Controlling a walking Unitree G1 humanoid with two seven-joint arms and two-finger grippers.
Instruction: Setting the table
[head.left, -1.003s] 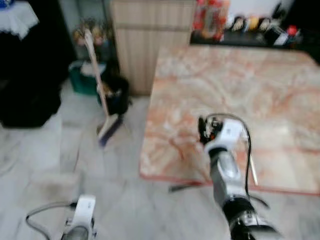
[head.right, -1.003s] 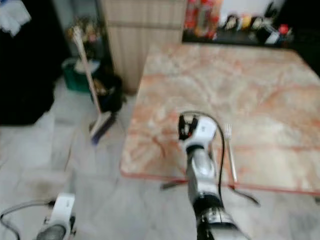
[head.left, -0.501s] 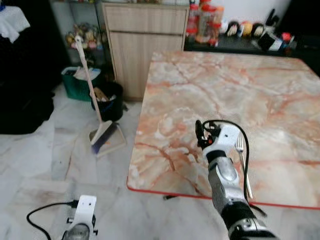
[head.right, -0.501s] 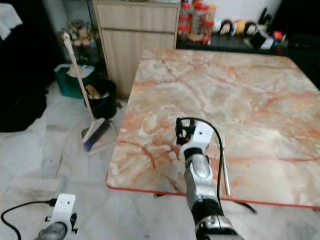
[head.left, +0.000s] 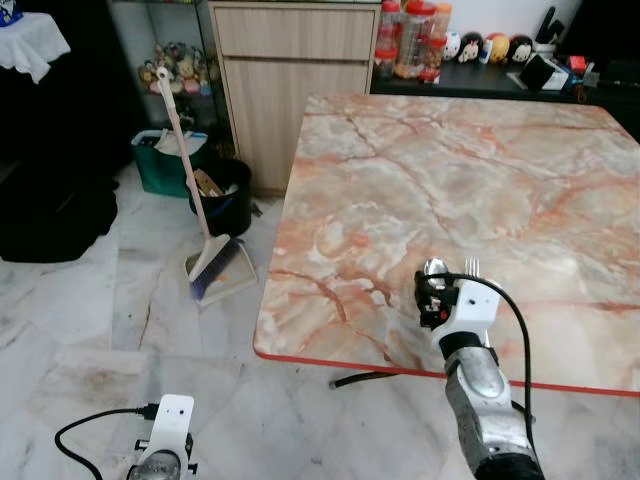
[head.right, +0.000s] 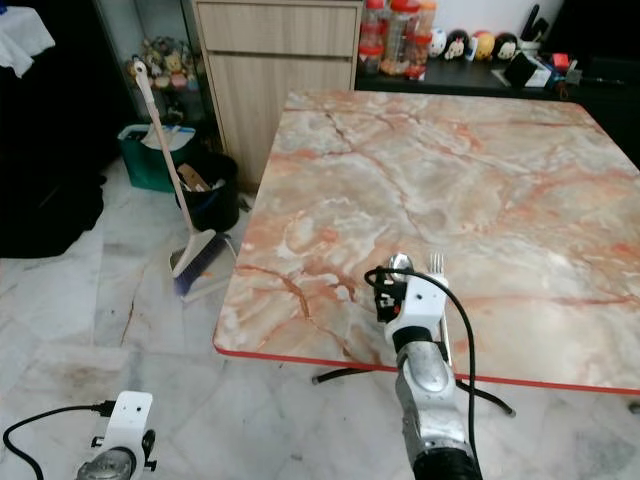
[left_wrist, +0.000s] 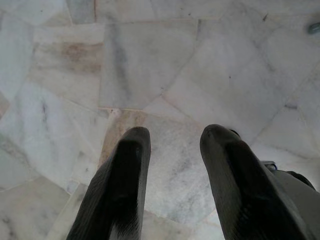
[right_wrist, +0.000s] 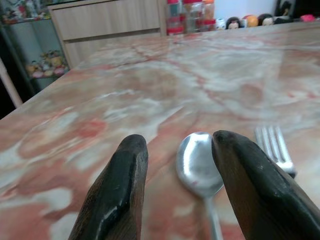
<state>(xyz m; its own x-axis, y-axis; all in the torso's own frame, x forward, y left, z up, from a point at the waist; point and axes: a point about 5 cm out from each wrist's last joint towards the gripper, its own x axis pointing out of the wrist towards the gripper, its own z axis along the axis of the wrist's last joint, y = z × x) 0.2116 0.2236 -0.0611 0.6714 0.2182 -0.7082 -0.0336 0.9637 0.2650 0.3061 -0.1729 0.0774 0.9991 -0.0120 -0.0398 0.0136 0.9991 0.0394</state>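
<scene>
2 fingers (right_wrist: 115, 200) of right gripper (right_wrist: 180, 192) apart around spoon (right_wrist: 199, 165).

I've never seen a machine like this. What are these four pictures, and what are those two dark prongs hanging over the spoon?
This is a walking house robot with two silver arms, each ending in a gripper of two black fingers. Two pictures come from cameras in its head, looking down. They show a marble table with the right gripper over its near edge. The other two come from cameras on the wrists. In the right wrist picture, the prongs are that gripper's fingers, standing open. A spoon lies on the table between them, with a fork beside it; nothing is held. The left gripper hangs open over the tiled floor. A broom leans nearby.
</scene>
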